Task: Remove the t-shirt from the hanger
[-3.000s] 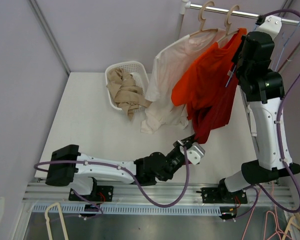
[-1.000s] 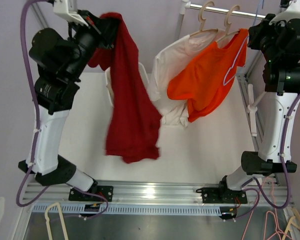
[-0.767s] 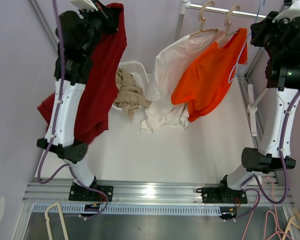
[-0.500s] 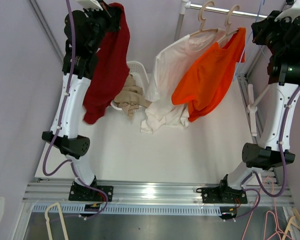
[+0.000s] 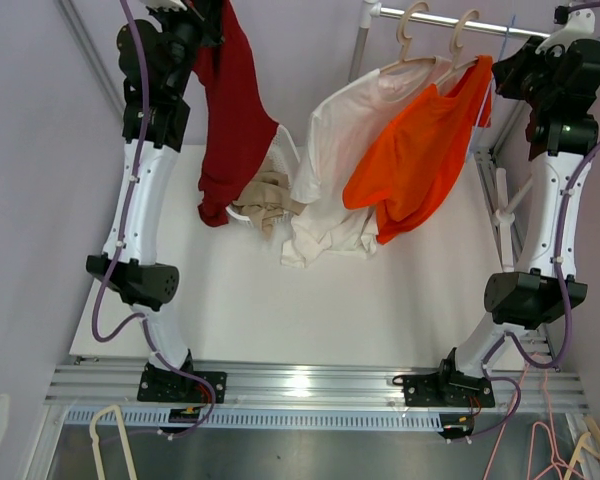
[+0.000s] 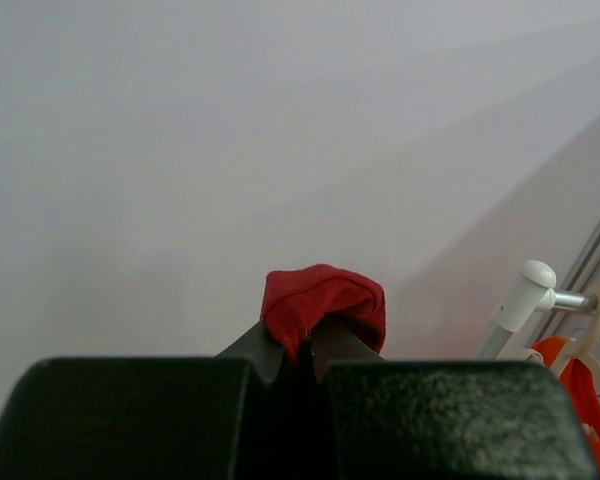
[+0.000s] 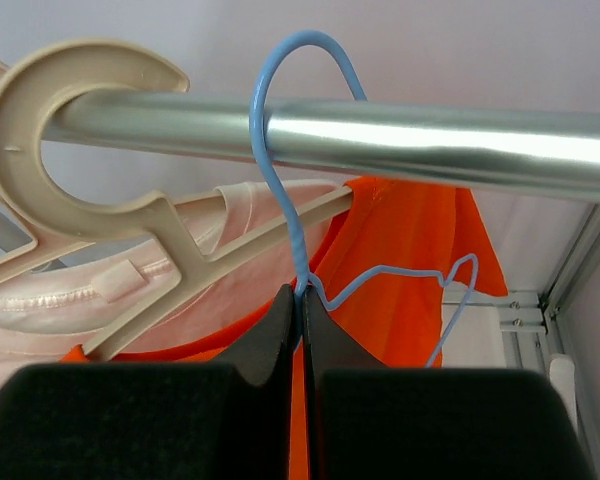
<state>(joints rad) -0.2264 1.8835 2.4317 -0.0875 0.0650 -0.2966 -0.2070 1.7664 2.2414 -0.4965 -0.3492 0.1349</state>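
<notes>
The dark red t-shirt (image 5: 235,110) hangs free from my left gripper (image 5: 212,12), raised high at the back left. In the left wrist view that gripper (image 6: 302,345) is shut on a bunched fold of the red t-shirt (image 6: 325,300). My right gripper (image 7: 300,300) is shut on the neck of a bare blue wire hanger (image 7: 280,150), hooked over the metal rail (image 7: 430,135) at the back right. The shirt's lower hem dangles by the white basket (image 5: 283,145).
On the rail (image 5: 440,20) two beige hangers carry a pale white shirt (image 5: 330,150) and an orange shirt (image 5: 420,160). The basket holds beige clothes (image 5: 265,190). Loose hangers lie below the table's near edge at left (image 5: 110,430) and right (image 5: 560,450).
My left arm has swung round with the red t-shirt, so it now hangs further left, by the basket. The right arm has moved back and right and still grips the blue hanger.
</notes>
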